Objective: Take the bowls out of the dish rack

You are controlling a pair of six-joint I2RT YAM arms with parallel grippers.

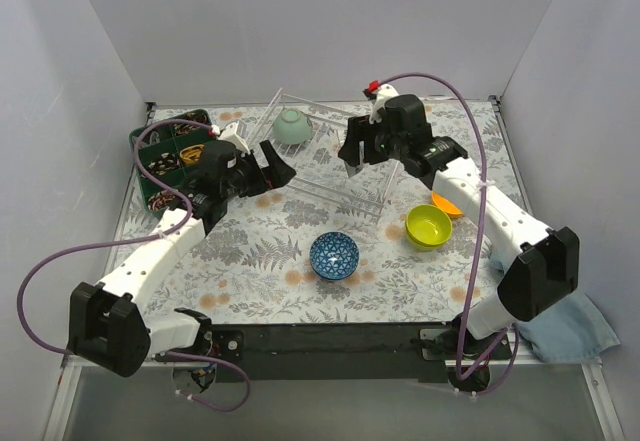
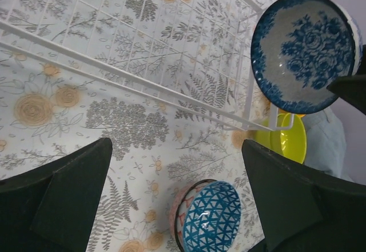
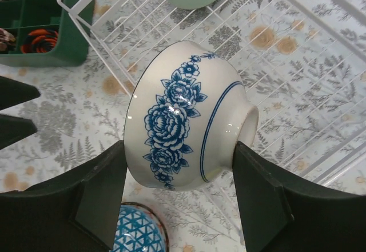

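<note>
Right pincer: the right gripper stands part-way open, its two black fingers pressed against opposite sides of a white ceramic bowl with blue roses.
Held bowl: it lies on its side in the grip, at the centre of the right wrist frame, rim toward the left and foot ring toward the right. In the left wrist frame its blue-flowered inside faces the camera at upper right.
Left pincer: the left gripper is spread wide with nothing between its fingers, with patterned table, a blue bowl and part of the rack beneath.
Rack: the white wire dish rack sits at upper centre of the top frame, between the two grippers.
In the rack: a pale green round bowl sits at its upper left end.
On the table: a blue bowl with a triangle pattern stands upright at lower centre. A lime-yellow round bowl stands to its right, with an orange bowl just behind it, partly hidden by the right arm.
Tray: a dark green compartmented tray sits at upper left, near the rack.
Surface: a floral-patterned table cover.
Cloth: a pale blue cloth lies at lower right, by the right arm's base.
</note>
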